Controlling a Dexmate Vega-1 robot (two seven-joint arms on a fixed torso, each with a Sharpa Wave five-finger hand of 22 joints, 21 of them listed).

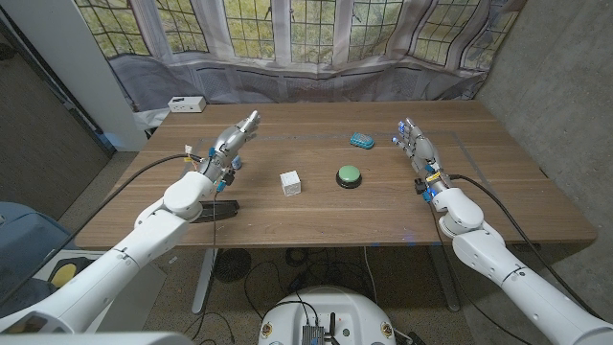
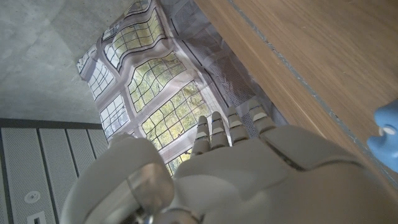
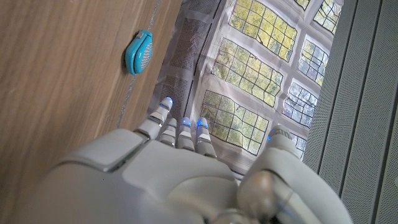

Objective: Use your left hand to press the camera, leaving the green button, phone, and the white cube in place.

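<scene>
A small teal camera (image 1: 361, 141) lies on the wooden table (image 1: 316, 216) at the far middle; it also shows as a teal oval (image 3: 138, 51). Nearer to me sit the green button (image 1: 349, 176) and the white cube (image 1: 290, 182). The black phone (image 1: 218, 209) lies at the left front, partly under my left forearm. My left hand (image 1: 233, 142) is well left of the camera, fingers stretched out, holding nothing; its back (image 2: 249, 168) shows. Right of the camera is my right hand (image 1: 414, 146), fingers straight and empty, its back (image 3: 168, 174) in view.
A white box (image 1: 186, 103) sits on the table at the back left corner. A curtain with a window print (image 1: 316, 38) hangs behind the far edge. Bare wood lies between the camera and each hand.
</scene>
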